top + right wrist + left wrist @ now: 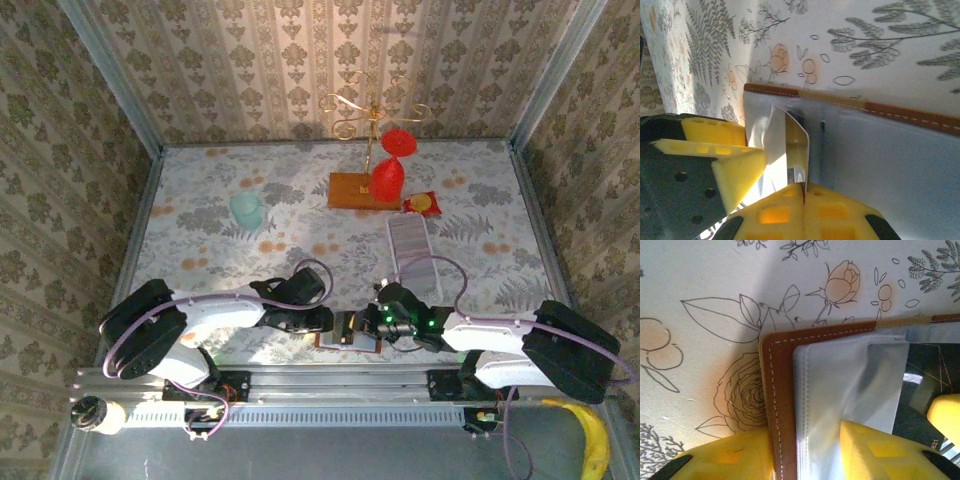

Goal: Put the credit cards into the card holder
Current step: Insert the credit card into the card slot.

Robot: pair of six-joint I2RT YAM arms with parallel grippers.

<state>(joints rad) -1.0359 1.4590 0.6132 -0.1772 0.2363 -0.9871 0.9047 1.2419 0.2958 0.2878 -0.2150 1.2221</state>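
The card holder (350,328) lies open near the table's front edge, its orange-brown leather rim (774,390) framing grey pockets (890,170). My right gripper (804,189) is shut on one credit card (798,145), held edge-on with its far end at the pocket mouth by the holder's corner. My left gripper (805,440) stands open astride the holder's left edge: one yellow finger (730,455) is outside the leather over the table, the other rests on the grey pocket sheet (840,375). In the top view both grippers (325,320) (385,322) meet over the holder. The white tray (412,245) is empty.
A brown wooden stand base (362,190) with a gold rack and red items (388,175) stands at the back. A red-and-yellow packet (422,203) lies beside it and a teal cup (246,208) sits to the left. Wallpapered walls bound the table at the back and on both sides.
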